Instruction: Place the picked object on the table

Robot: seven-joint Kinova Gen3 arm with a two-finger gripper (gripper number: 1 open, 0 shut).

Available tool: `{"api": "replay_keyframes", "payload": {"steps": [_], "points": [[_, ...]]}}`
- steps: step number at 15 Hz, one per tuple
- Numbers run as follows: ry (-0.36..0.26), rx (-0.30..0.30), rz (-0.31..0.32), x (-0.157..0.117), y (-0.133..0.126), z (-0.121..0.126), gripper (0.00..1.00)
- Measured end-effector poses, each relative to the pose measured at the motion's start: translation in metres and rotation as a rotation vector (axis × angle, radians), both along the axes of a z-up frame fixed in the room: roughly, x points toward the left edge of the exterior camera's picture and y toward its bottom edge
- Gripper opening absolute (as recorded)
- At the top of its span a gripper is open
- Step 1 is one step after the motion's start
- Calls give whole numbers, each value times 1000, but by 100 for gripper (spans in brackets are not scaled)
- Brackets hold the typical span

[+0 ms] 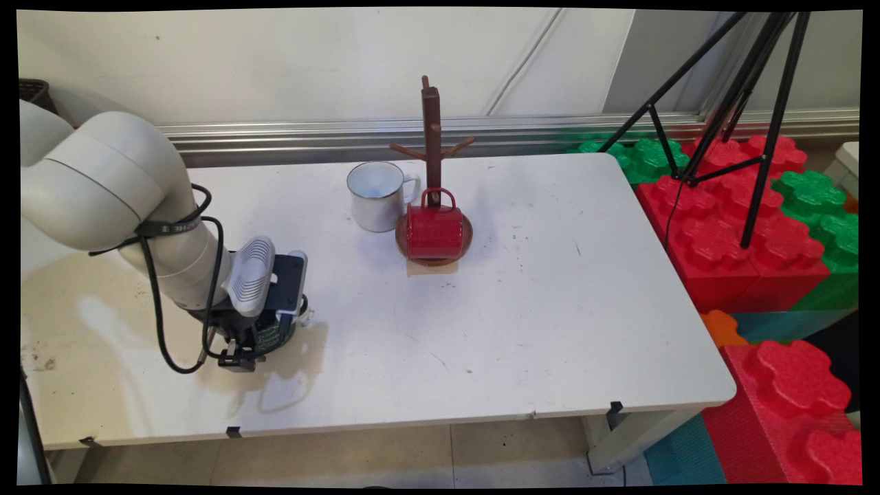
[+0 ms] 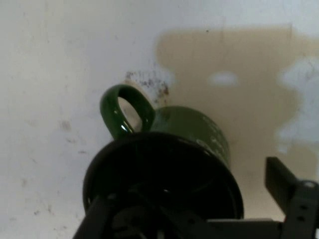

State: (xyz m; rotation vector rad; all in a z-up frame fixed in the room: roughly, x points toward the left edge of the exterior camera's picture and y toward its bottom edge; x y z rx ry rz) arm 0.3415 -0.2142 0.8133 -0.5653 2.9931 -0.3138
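Green mug (image 2: 192, 129) stands upright near the front-left of the white bench (image 1: 550, 309), directly beneath the arm's hand. Its long axis is vertical and its dark round mouth faces up at the hand camera. Its glossy loop handle (image 2: 124, 112) points to the upper left of the hand view. The claw (image 1: 265, 342) is lowered over the mug with its jaws spread wide; the one visible finger (image 2: 286, 191) stands clear of the mug's wall, so nothing is gripped. Farther right, near the bench's back edge, a white enamel mug (image 1: 377, 196) sits upright with its handle to the right. Just beside it is a dark wooden mug tree (image 1: 432, 137) with short angled pegs and a round base. A shiny red mug (image 1: 434, 230) lies on its side on that base, handle uppermost. Off the bench at the right are a black tripod (image 1: 746, 124) and large red and green knobbed foam blocks (image 1: 749, 247).
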Motion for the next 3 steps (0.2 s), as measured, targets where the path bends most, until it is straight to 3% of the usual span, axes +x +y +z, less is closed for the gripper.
{"api": "replay_keyframes", "payload": {"steps": [3], "points": [[-3,-8,2,-1,-2,0,100]]}}
